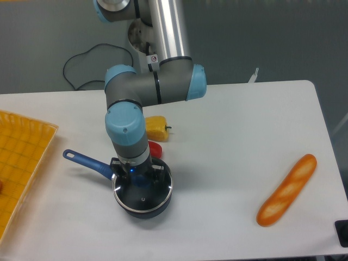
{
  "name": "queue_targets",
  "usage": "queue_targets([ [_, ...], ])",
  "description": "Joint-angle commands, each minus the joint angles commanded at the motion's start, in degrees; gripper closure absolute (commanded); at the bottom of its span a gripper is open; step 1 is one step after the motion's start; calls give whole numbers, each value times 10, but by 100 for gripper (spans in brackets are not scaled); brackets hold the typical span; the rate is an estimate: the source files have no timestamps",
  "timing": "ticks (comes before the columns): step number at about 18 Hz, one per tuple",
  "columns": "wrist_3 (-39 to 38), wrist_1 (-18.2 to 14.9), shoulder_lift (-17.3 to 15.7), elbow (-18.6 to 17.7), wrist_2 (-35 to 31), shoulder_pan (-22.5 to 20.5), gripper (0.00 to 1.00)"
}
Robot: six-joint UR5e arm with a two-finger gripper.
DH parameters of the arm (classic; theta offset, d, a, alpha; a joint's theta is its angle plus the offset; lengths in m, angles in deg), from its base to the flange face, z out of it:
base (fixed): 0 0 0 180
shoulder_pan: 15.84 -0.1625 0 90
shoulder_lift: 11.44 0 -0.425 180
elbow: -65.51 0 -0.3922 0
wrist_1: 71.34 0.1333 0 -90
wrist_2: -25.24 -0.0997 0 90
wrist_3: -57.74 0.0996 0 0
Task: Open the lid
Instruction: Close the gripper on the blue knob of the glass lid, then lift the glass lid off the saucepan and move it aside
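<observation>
My claw (139,179) is down on the lid (143,191) of the pan (142,207), at the knob; grip hidden, can't tell. Next up: lift straight.

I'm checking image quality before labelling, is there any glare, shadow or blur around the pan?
Fixed camera: evenly lit and sharp; soft shadow under the saucepan; a thin bright glint along the lid rim; the gripper is visible below the wrist; the bread is crisp.
</observation>
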Motion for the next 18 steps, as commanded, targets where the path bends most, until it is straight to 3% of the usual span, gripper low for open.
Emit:
queue_targets([
  [11, 49, -46, -25, 0, 1, -35, 52],
  [18, 150, -70, -33, 0, 16, -102, 52],
])
